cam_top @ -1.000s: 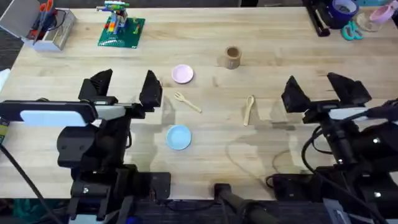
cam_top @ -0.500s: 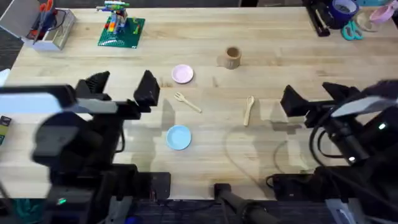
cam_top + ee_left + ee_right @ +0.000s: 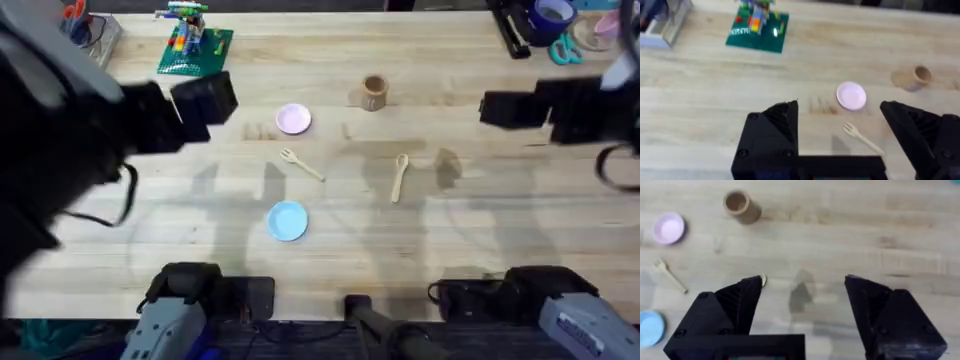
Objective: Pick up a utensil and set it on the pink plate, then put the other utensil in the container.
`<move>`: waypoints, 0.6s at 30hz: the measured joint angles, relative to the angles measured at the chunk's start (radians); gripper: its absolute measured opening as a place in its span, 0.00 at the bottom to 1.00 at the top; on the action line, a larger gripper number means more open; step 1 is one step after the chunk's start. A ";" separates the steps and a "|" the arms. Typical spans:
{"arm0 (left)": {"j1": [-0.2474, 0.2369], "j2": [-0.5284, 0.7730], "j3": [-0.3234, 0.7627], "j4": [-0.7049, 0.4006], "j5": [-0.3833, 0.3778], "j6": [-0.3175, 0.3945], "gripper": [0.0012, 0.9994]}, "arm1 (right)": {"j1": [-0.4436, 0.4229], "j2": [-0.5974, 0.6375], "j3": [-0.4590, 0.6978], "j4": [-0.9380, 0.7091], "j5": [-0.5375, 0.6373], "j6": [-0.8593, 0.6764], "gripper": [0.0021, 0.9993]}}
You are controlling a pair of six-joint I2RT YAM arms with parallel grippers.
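This looks like a lab or workroom where robots get tested. A big light wood table (image 3: 480, 240) has 2 black robot arm bases bolted at its near edge, with cables beside them. Things for trying out sit around the far side: a toy brick model on a green base (image 3: 194, 40), an open box of orange-handled scissors and a cable, a roll of blue tape (image 3: 553, 12) and teal scissors (image 3: 566, 52).

Wooden fork (image 3: 301, 164) flat on bench just right of left end effector (image 3: 190, 110), pink plate (image 3: 293, 119) beside it. Spoon (image 3: 400, 175) flat, upright cup (image 3: 374, 92), both left of right end effector (image 3: 520, 108).
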 joint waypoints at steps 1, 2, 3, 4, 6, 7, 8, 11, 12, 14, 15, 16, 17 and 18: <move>0.000 0.039 0.048 -0.045 0.004 0.000 0.99 | 0.000 0.039 0.049 -0.046 -0.003 0.000 1.00; 0.000 0.076 0.093 -0.088 0.008 0.000 0.99 | 0.000 0.087 0.110 -0.106 -0.008 0.000 1.00; 0.000 0.115 0.138 -0.131 0.010 0.000 0.99 | 0.000 0.123 0.157 -0.149 -0.009 0.000 1.00; 0.000 0.148 0.176 -0.167 0.013 0.000 0.99 | 0.000 0.166 0.212 -0.200 -0.012 0.000 1.00; 0.000 0.214 0.255 -0.246 0.022 -0.001 0.99 | 0.000 0.240 0.310 -0.302 -0.015 0.000 1.00; 0.000 0.247 0.292 -0.284 0.029 0.000 0.99 | 0.000 0.274 0.353 -0.348 -0.015 0.000 1.00; 0.000 0.281 0.328 -0.319 0.035 -0.001 0.99 | 0.000 0.304 0.393 -0.389 -0.016 0.000 1.00; 0.000 0.359 0.408 -0.412 0.045 0.000 0.99 | 0.000 0.386 0.501 -0.496 -0.023 0.000 1.00; 0.000 0.382 0.428 -0.441 0.048 0.000 0.99 | 0.000 0.410 0.531 -0.522 -0.031 0.000 1.00; 0.000 0.419 0.458 -0.488 0.055 0.000 0.99 | 0.000 0.442 0.570 -0.549 -0.046 0.000 1.00; 0.000 0.438 0.469 -0.508 0.058 0.000 0.99 | 0.000 0.455 0.583 -0.556 -0.052 0.000 1.00; 0.000 0.450 0.475 -0.520 0.060 0.000 0.99 | 0.000 0.462 0.590 -0.560 -0.057 0.000 1.00; 0.000 0.462 0.477 -0.530 0.062 0.000 0.99 | 0.000 0.466 0.595 -0.562 -0.061 0.000 1.00; 0.000 0.472 0.479 -0.539 0.062 0.000 0.99 | 0.000 0.467 0.597 -0.563 -0.064 0.001 1.00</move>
